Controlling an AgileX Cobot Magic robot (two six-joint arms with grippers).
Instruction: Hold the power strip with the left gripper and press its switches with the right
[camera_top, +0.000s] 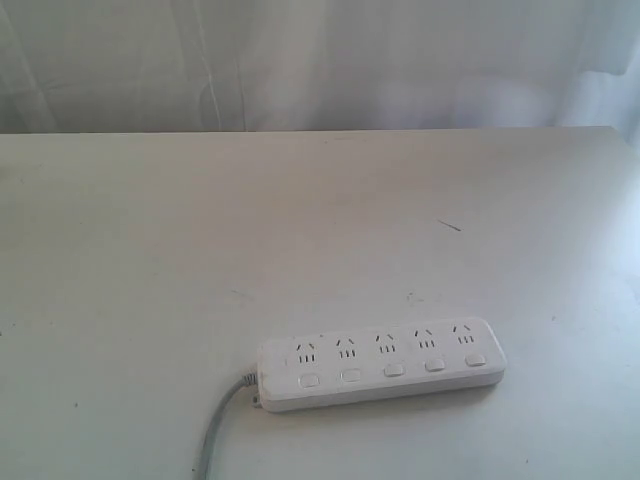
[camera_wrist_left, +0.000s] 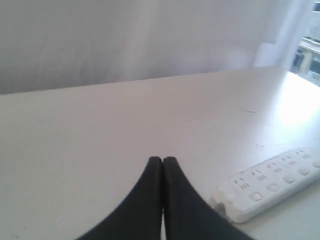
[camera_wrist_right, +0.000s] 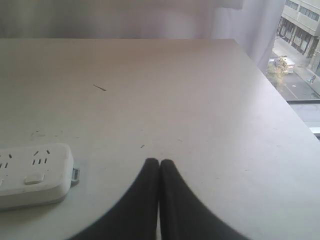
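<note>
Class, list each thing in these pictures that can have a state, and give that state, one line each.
power strip, lying flat on the table, sockets up and empty, not held.
switches, untouched; on or off cannot be told.
grey cord, attached at one end.
left gripper, shut, holding nothing.
right gripper, shut, holding nothing.

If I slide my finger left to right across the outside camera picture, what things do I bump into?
Grey cord → long white plastic power strip with rounded ends, whose five small white push buttons run left to right along it.
</note>
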